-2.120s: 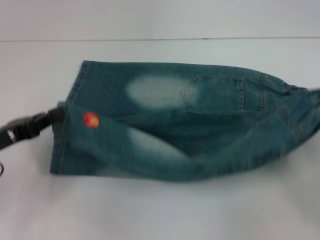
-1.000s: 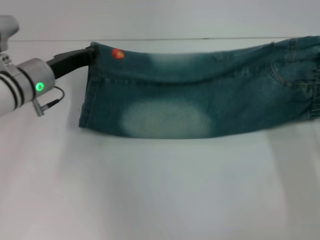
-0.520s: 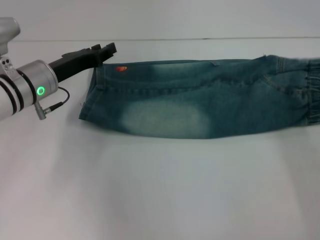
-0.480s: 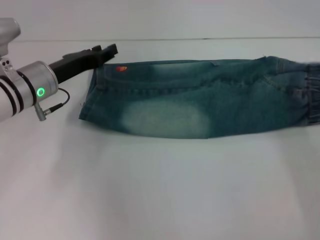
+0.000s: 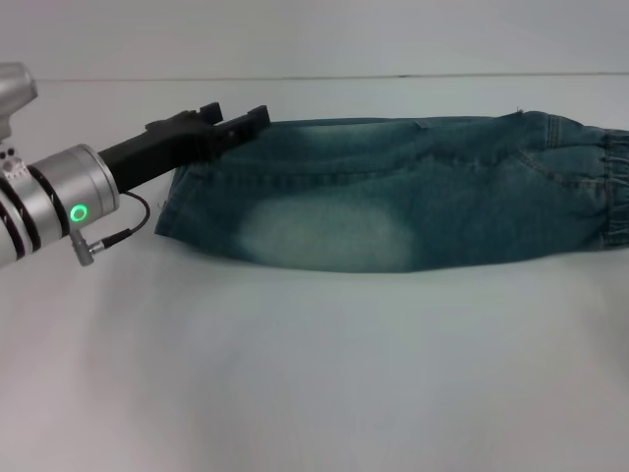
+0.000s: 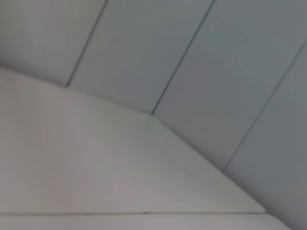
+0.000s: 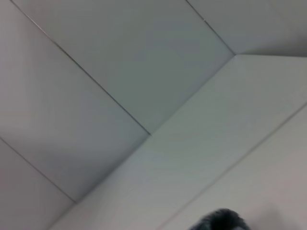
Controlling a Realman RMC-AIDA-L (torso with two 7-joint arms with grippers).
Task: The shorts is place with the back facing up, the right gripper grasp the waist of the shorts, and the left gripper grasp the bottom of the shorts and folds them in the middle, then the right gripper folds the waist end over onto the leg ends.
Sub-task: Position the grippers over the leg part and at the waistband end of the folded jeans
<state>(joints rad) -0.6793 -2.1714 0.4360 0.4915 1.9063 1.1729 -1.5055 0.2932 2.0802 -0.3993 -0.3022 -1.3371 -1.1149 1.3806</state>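
The blue denim shorts (image 5: 413,187) lie flat on the white table (image 5: 314,374), folded lengthwise into a long strip. Their leg ends (image 5: 172,211) are at the left and the gathered waist (image 5: 615,187) reaches the right edge of the head view. My left gripper (image 5: 236,120) sits at the far corner of the leg ends, its black fingers (image 5: 254,117) apart and in the air above the hem, holding nothing that I can see. The right gripper is out of the head view. Both wrist views show wall panels and table.
The white table spreads wide in front of the shorts. It goes on past a seam just behind them. A small dark shape (image 7: 218,221) shows at the rim of the right wrist view; I cannot tell what it is.
The shorts were carried over into a lengthwise fold and settled flat. The left gripper let go of the hem, then moved right in the air above the far corner of the leg ends.
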